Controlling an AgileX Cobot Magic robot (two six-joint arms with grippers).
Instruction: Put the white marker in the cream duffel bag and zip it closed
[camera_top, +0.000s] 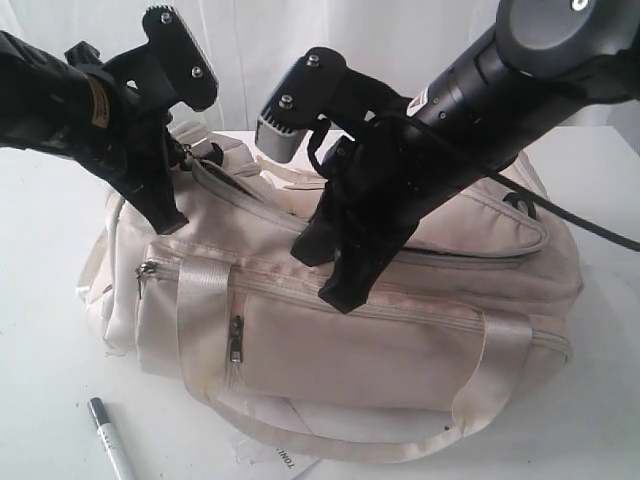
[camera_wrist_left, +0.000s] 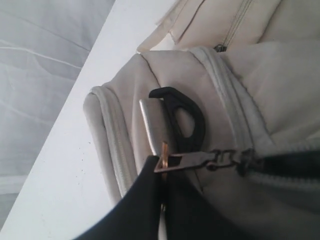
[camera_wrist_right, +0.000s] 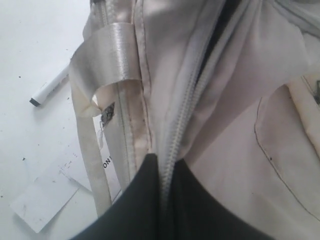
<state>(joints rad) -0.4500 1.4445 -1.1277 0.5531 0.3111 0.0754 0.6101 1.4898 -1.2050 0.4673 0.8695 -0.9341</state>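
Note:
The cream duffel bag (camera_top: 350, 340) fills the middle of the white table. Its top zipper shows a dark gap (camera_top: 470, 255) along the left half. My left gripper (camera_wrist_left: 164, 167) is shut on the metal zipper pull (camera_wrist_left: 187, 161) at the bag's left end, beside a black plastic loop (camera_wrist_left: 182, 120). My right gripper (camera_wrist_right: 165, 167) is shut on the zipper edge (camera_wrist_right: 175, 135) of the bag's opening near the middle. The white marker (camera_top: 108, 438) with its dark cap lies on the table in front of the bag's left corner, apart from both grippers. It also shows in the right wrist view (camera_wrist_right: 50, 89).
A shiny webbing handle (camera_top: 200, 300) loops down the bag's front over a closed side pocket with a grey zipper (camera_top: 237, 340). A white paper label (camera_wrist_right: 45, 197) lies on the table by the bag's front. The table edge (camera_wrist_left: 55, 125) runs close behind the bag's left end.

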